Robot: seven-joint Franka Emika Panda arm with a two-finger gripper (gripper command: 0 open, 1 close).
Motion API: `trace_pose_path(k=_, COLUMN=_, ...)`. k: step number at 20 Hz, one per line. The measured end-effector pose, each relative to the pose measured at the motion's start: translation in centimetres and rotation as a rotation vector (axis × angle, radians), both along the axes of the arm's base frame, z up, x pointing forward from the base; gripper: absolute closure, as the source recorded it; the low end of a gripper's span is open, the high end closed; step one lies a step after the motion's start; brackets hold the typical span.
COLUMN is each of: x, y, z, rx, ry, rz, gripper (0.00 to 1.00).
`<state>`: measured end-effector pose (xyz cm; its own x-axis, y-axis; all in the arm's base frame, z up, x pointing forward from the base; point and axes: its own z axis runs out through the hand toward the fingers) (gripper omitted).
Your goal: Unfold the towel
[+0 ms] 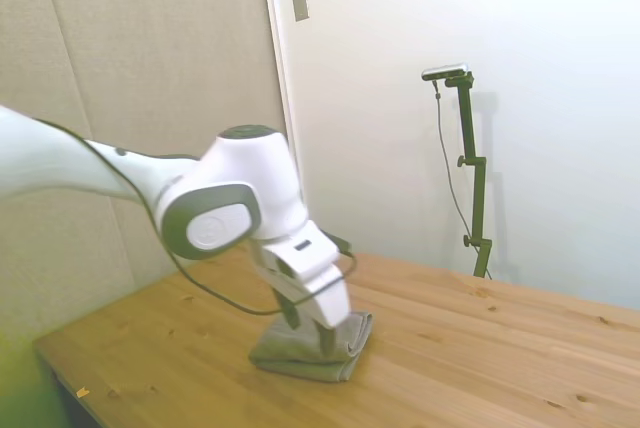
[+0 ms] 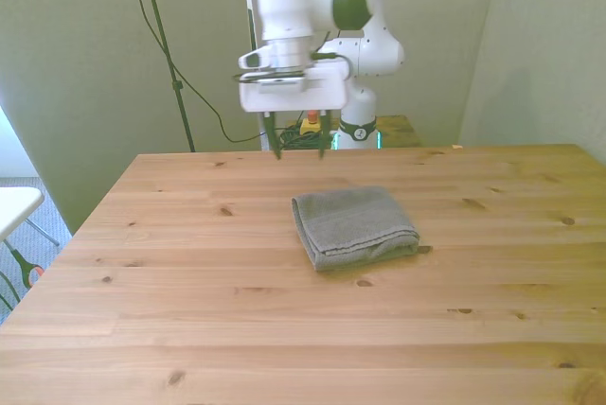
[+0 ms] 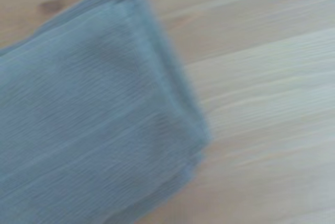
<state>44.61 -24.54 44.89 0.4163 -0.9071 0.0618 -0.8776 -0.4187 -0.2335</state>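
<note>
Folded towel (image 2: 354, 225) is lying flat mid-table (image 2: 189, 310), layered edges facing the front view's left and the camera. Gripper (image 2: 298, 148), fingers spread and empty, is hovering behind its far-left corner, probably lining up to pinch a layer.

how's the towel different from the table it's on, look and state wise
The towel is grey-green with a soft, ribbed weave; the table is pale, hard wood with grain and knots. The towel is a small folded stack with layered edges; the table is one broad flat slab filling most of the front view. The towel's edges are rounded and puffy; the table's planks run in straight lines. Both lie flat and level, and the gripper touches neither.
</note>
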Motion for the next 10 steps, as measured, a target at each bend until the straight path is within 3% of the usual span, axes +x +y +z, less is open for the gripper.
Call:
trace_pose_path(k=4, x=2.3, y=-4.8, z=-2.0, rx=0.061, ry=-0.037, rz=-0.023, gripper=0.0)
trace_pose_path(k=10, x=3.7, y=-3.8, z=-4.3, rx=0.187, ry=-0.095, rz=0.057, gripper=0.0)
